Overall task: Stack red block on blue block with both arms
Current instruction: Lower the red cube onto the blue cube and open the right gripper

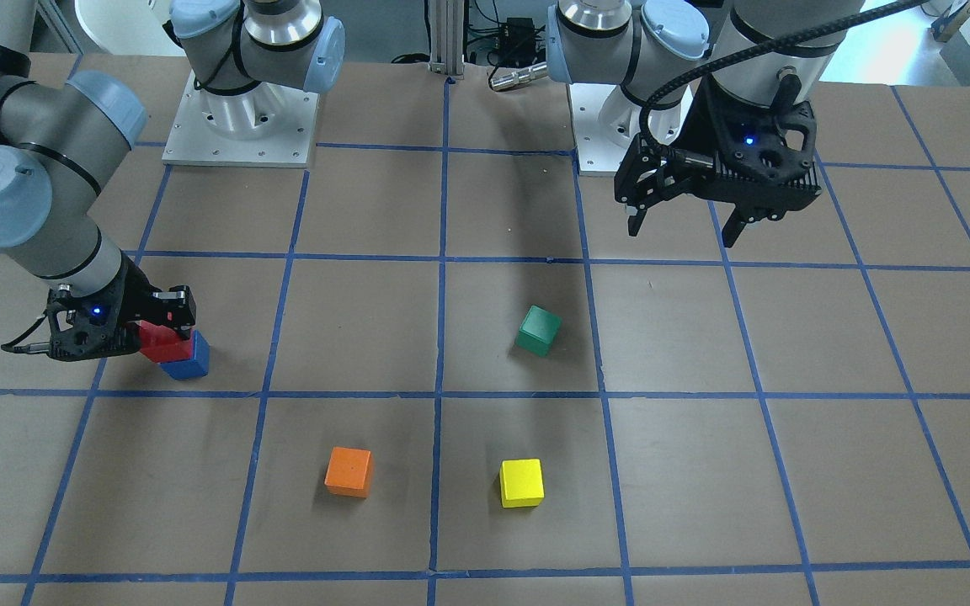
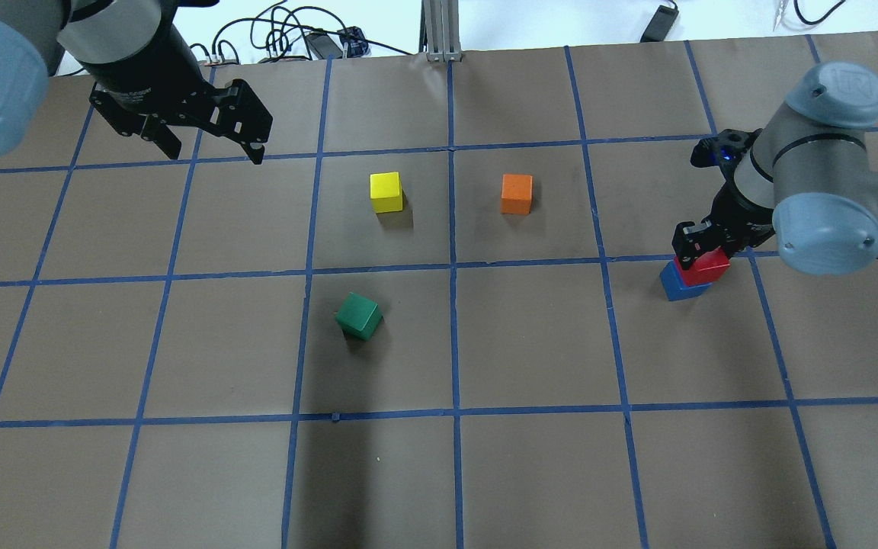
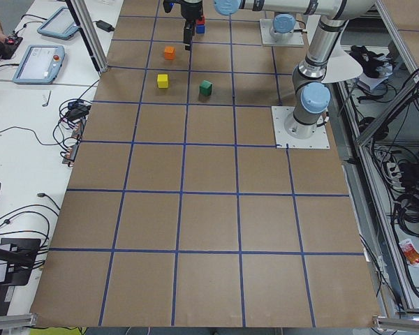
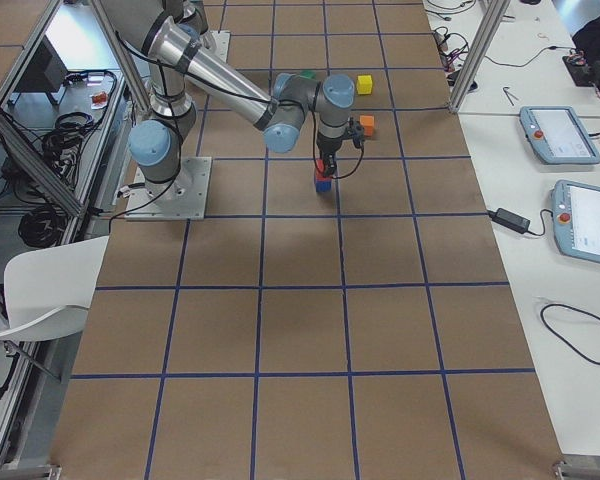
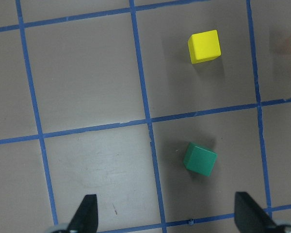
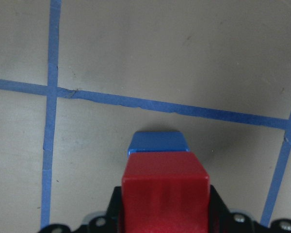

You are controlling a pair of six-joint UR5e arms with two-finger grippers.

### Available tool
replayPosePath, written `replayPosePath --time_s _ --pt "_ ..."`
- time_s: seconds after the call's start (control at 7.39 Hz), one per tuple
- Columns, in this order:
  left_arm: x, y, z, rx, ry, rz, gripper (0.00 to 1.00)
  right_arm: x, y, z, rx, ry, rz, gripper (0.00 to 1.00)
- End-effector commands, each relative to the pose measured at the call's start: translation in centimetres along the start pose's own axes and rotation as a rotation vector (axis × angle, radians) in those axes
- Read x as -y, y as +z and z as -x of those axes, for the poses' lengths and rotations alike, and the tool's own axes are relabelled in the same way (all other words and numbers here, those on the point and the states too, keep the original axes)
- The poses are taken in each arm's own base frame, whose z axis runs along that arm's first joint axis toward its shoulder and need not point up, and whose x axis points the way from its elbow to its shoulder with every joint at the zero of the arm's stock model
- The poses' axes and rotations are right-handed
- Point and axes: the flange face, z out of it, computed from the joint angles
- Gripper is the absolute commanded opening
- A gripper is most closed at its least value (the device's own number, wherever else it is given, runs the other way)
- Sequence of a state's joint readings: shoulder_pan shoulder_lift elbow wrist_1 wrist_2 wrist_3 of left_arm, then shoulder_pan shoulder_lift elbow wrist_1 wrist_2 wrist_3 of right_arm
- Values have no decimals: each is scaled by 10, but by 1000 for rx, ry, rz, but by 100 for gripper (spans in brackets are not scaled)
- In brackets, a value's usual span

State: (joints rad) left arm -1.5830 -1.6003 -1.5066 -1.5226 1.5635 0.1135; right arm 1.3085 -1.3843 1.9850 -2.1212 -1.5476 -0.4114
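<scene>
1. Your red block (image 6: 165, 188) is on top of the blue block (image 6: 158, 141), in the table square on the robot's right side. It sits a little off-centre, so a strip of the blue top shows past its edge in the right wrist view.
2. The blue block stands flat on the brown table (image 1: 704, 421), just inside a taped square and close to one of its blue lines.
3. The right gripper (image 2: 702, 255) has its fingers closed against two opposite faces of the red block, gripping it from above. You cannot tell from these views whether the red block's full weight is down on the blue one.
4. The left gripper (image 1: 684, 231) hangs above the table on the other side, near its base plate. Its jaws are spread wide and hold nothing.
5. The green block (image 1: 538, 330) lies turned at an angle near the middle of the table, well apart from the stack.
6. The orange block (image 1: 349, 471) and the yellow block (image 1: 521, 482) sit side by side in neighbouring squares, farther from the robot.
</scene>
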Motion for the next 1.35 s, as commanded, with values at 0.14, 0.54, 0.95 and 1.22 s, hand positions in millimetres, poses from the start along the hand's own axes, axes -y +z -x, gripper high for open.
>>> replayPosePath --time_s 0.14,0.54,0.95,1.22 --pt "0 0 0 1 0 0 100 0 0 0 -1 -3 -1 73" --pt "1 0 1 1 -1 0 100 0 0 1 1 0 -2 84" --pt "1 0 1 0 -1 -3 100 1 -57 4 1 69 0 100" --pt "1 0 1 0 -1 -2 100 14 -132 31 13 178 44 100"
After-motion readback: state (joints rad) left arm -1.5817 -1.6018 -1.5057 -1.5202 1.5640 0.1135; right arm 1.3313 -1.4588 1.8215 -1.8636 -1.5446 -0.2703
